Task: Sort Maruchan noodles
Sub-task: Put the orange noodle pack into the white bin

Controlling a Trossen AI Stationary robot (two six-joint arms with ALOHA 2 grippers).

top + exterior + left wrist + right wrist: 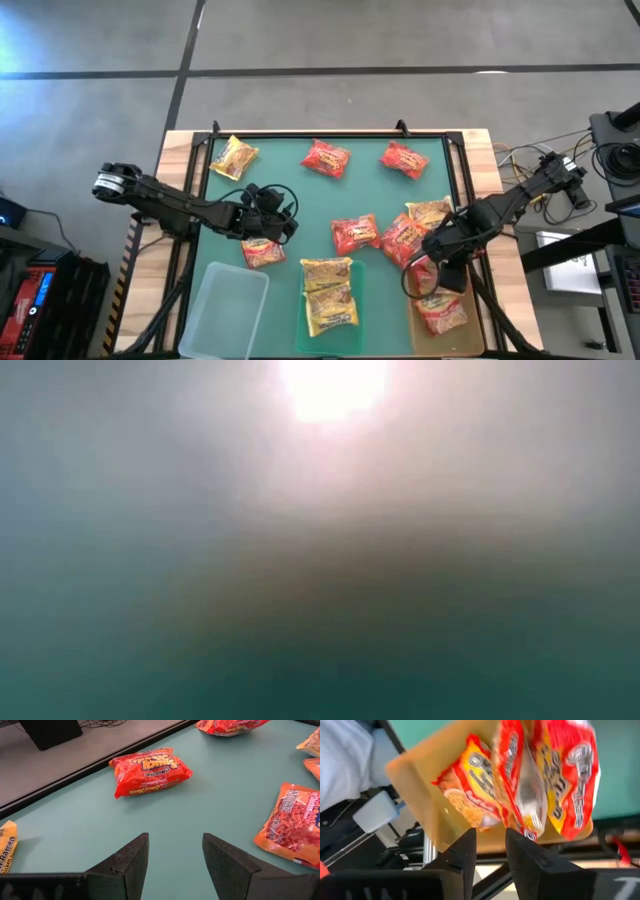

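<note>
The red packet [555, 775] in play hangs just past the right tool [490, 840], over the tan tray [420, 318] at about five o'clock on the desk [180, 160]. In the right wrist view its crinkly film, red with yellow lettering, stands on edge in front of the two dark fingers, which sit a little apart. Whether they pinch its lower edge I cannot tell. A second red packet [442, 314] already lies in that tray.

The relation that matters: the packet is directly ahead of the right tool and above the tray's floor, its long axis running roughly across the tray's width, so in my judgement a simple release would drop it where it belongs.

Outward from there, a loose cluster of red packets [355, 234] and a yellow one [430, 212] lie near the desk's centre, closest to the right arm. The middle tray [362, 300] at six o'clock holds two yellow packets [327, 290]. A clear tray [225, 305] at seven o'clock looks empty.

The left tool [172, 860] hovers over the teal mat at about ten o'clock, fingers spread with nothing between them, a red-orange packet [150, 771] lying flat ahead of it, long side across its line of approach. More packets rest at eleven, twelve and one o'clock, flat, glossy, pillow-shaped. The low view shows only blur
</note>
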